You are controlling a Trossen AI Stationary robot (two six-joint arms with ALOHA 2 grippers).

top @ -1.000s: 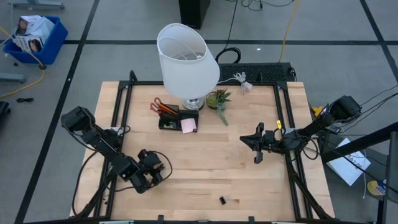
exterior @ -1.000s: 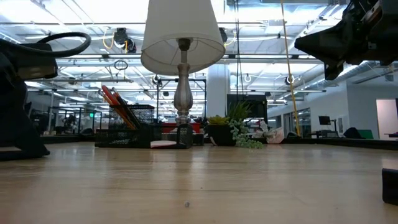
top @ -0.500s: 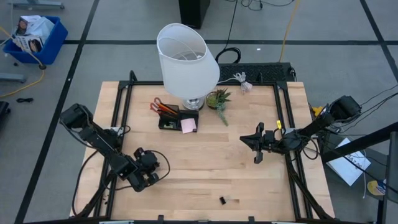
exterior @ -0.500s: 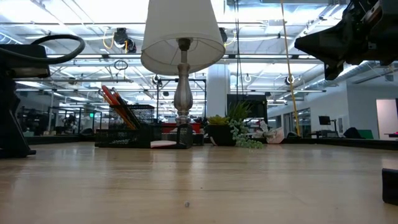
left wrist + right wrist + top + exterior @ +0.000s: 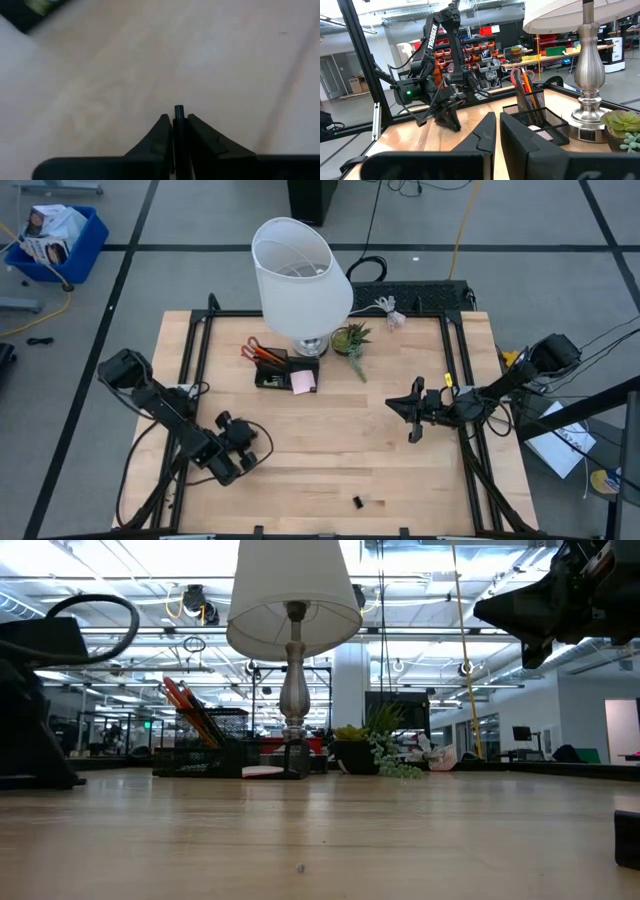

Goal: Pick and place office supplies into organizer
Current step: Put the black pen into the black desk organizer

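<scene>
i note the left gripper (image 5: 179, 131) has just clamped shut on a thin black pen (image 5: 179, 114) near the table's (image 5: 330, 440) left edge; right gripper (image 5: 415, 420) closed, empty. carry to the organizer (image 5: 285, 370) follows.

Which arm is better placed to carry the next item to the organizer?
The left. Its pincer is shut on a thin black pen above the table's left front, so it only has to travel to the organizer by the lamp. The right pincer hovers shut and empty at mid-right.
</scene>
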